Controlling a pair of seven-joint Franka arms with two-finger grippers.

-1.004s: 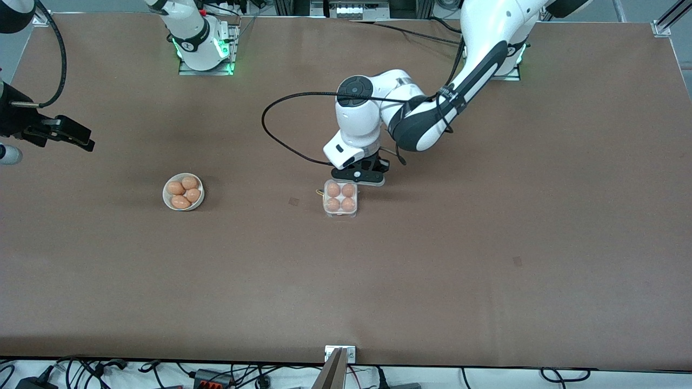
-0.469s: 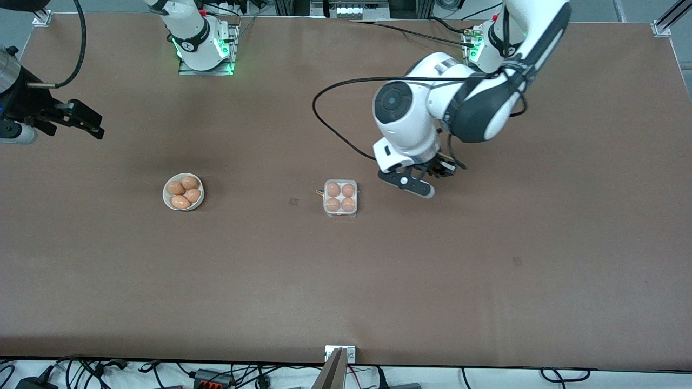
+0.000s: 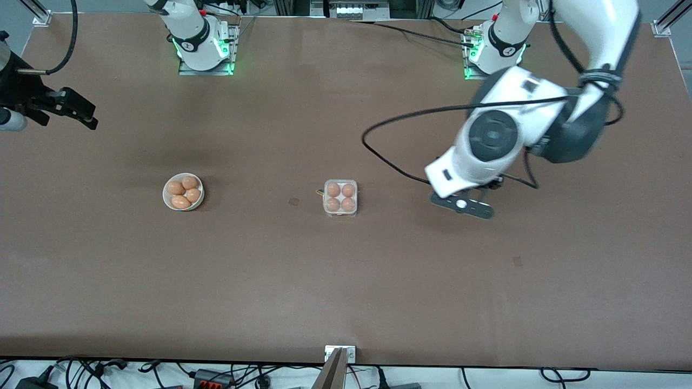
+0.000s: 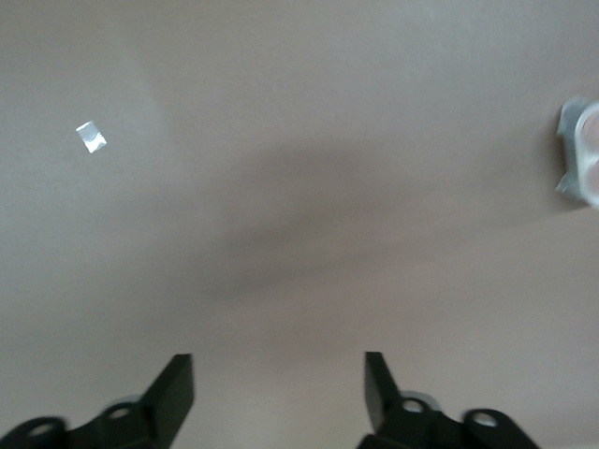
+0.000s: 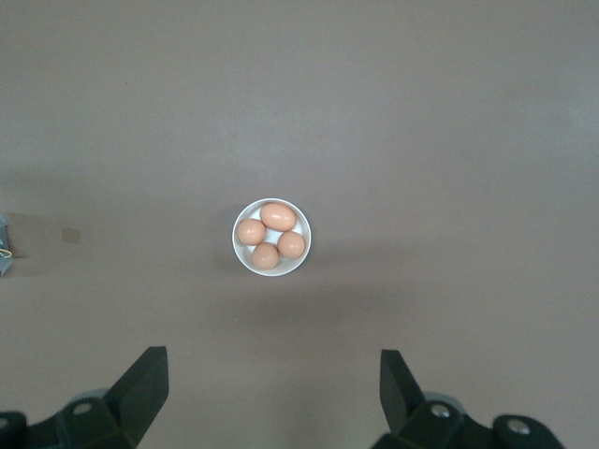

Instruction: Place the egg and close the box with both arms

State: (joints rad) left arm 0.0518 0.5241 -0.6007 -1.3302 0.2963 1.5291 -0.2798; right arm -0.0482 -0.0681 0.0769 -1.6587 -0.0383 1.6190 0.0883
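The box (image 3: 340, 198) stands mid-table with an egg (image 3: 333, 189) in each of its four cells; its clear lid appears to lie down over them. Its edge shows in the left wrist view (image 4: 582, 154). My left gripper (image 3: 461, 205) hangs over bare table beside the box, toward the left arm's end; in its wrist view (image 4: 279, 379) it is open and empty. My right gripper (image 3: 81, 111) waits high at the right arm's end of the table; in its wrist view (image 5: 273, 374) it is open and empty.
A round white bowl (image 3: 184, 192) with several more eggs sits toward the right arm's end of the table and shows in the right wrist view (image 5: 271, 238). Small tape marks (image 3: 293, 201) lie on the brown tabletop. A black cable loops from the left wrist.
My left arm has swung away from the box's edge toward the left arm's end of the table and risen. The box has stayed put. My right gripper has shifted only slightly.
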